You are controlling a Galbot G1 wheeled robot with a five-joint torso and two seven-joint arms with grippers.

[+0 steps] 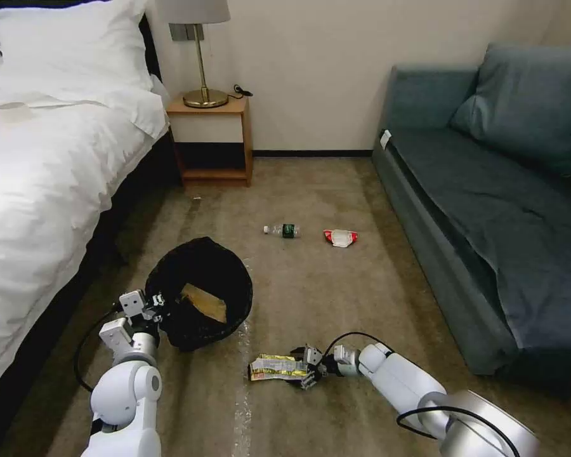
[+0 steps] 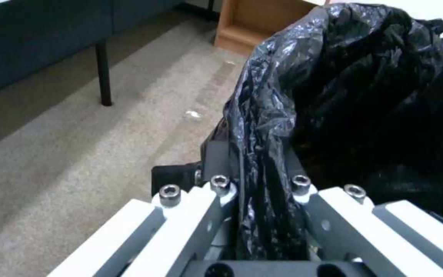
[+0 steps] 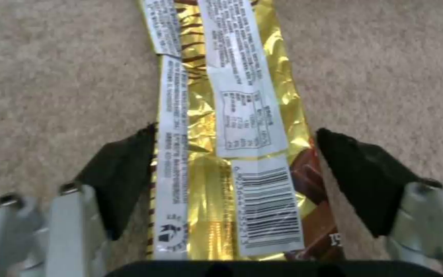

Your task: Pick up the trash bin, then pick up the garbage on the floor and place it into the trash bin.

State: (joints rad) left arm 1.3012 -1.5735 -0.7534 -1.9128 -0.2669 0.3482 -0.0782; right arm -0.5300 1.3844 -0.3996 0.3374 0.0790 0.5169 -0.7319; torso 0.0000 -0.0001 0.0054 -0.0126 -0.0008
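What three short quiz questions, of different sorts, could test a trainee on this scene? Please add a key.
1. True or false: the right gripper is shut on the gold wrapper.
2. What does the left gripper hold? A) bottle B) liner of the bin C) lamp
3. Fill in: the bottle lies on the ___.

Key: 1 false, its fingers stand open on both sides of the wrapper; 2 B; 3 carpet.
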